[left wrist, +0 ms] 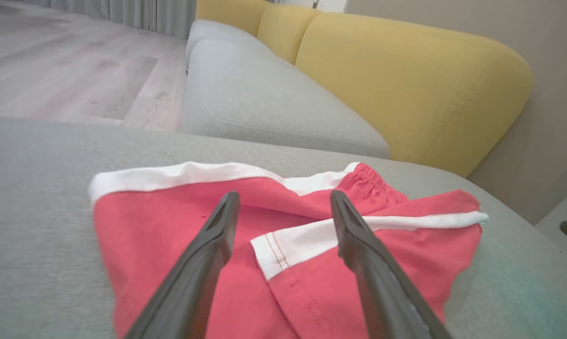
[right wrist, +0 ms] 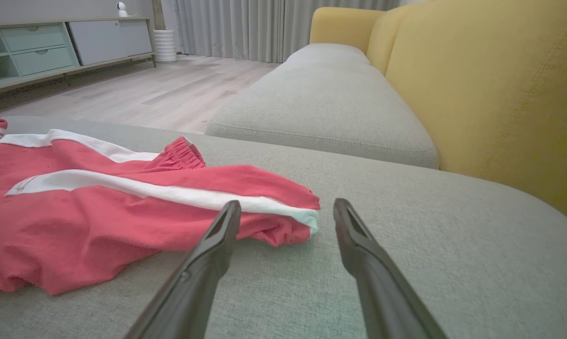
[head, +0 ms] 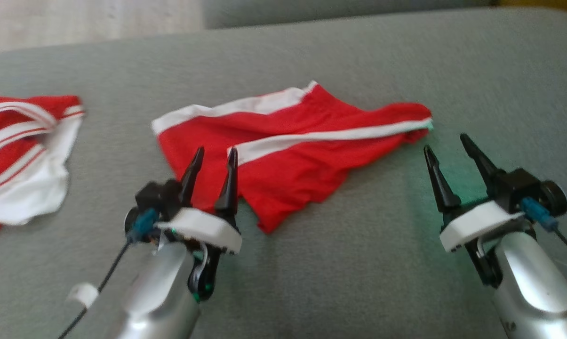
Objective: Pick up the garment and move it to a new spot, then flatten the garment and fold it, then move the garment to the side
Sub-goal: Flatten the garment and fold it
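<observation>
A red garment (head: 292, 155) with white stripes, a pair of shorts, lies loosely folded and wrinkled on the grey sofa cushion (head: 339, 263). My left gripper (head: 216, 156) hovers open above its near left part, nothing between the fingers; the left wrist view looks over the garment (left wrist: 311, 263) between those fingers. To the right, my right gripper (head: 449, 142) stands open just short of the garment's right tip, holding nothing. In the right wrist view that tip of the garment (right wrist: 274, 207) lies just ahead of the open gripper (right wrist: 287, 208).
A second red and white striped garment (head: 19, 160) lies crumpled at the cushion's left edge. Beyond the cushion stand another grey seat cushion (right wrist: 330, 99) and yellow backrests (right wrist: 490, 89). Wooden floor (right wrist: 161, 94) and a low cabinet (right wrist: 52, 47) lie further off.
</observation>
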{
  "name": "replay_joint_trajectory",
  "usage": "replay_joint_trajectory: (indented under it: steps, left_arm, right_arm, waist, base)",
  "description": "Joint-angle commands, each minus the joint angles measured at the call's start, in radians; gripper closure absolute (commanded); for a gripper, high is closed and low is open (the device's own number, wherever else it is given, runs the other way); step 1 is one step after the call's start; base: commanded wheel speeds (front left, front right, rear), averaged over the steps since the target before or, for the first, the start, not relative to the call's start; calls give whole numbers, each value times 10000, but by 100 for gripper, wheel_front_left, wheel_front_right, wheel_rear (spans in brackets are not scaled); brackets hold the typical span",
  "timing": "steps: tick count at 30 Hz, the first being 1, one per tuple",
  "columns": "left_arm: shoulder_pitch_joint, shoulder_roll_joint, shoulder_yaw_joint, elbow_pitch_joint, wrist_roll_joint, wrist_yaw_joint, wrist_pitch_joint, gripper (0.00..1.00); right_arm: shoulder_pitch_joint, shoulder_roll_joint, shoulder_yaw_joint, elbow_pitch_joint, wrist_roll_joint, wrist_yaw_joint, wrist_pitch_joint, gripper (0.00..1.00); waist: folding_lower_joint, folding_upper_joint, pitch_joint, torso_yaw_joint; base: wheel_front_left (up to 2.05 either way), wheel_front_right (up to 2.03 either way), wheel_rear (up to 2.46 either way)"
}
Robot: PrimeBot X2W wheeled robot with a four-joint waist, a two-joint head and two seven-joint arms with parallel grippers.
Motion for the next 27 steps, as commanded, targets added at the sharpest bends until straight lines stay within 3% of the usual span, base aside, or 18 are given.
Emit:
replay_joint_trajectory:
  steps: [1, 9, 15, 16, 17, 18, 27]
  left_arm:
    - [-497, 26, 121, 59, -303, -47, -95, 0]
    - [-1376, 26, -635, 1977, -1866, 309, -95, 0]
    - [-1606, 26, -978, 2176, -2315, 157, -95, 0]
    - [-1618, 26, -928, 2067, -2269, 144, -95, 22]
    - [-1601, 26, -912, 1976, -2189, 114, -95, 73]
    - [-1564, 26, -911, 1892, -2103, 72, -95, 100]
    - [-539, 26, -304, 644, -1253, -87, -95, 100]
  right_arm:
    - [-433, 2, 203, -375, 56, -9, -67, 0]
    - [-413, -5, 145, -399, 246, -9, -67, 0]
    - [-281, -63, 46, -336, 275, -9, -67, 0]
    - [-279, -36, 53, -327, 279, -9, -67, 0]
    - [-275, -6, 68, -325, 281, -9, -67, 0]
    - [-267, 22, 82, -321, 288, -9, -67, 0]
    - [296, 185, -106, -41, 477, -9, -67, 0]
  waist:
    - [-2, 0, 578, -587]
    - [-2, 0, 978, -1110]
    - [-2, 0, 856, -1090]
    - [-2, 0, 820, -1074]
    - [-2, 0, 778, -1058]
    - [-2, 0, 730, -1036]
    - [-2, 0, -292, -486]
  base:
    - [0, 0, 0]
    - [0, 0, 0]
    - [0, 0, 0]
    - [0, 0, 0]
    - [0, 0, 0]
    - [0, 0, 0]
    - [0, 0, 0]
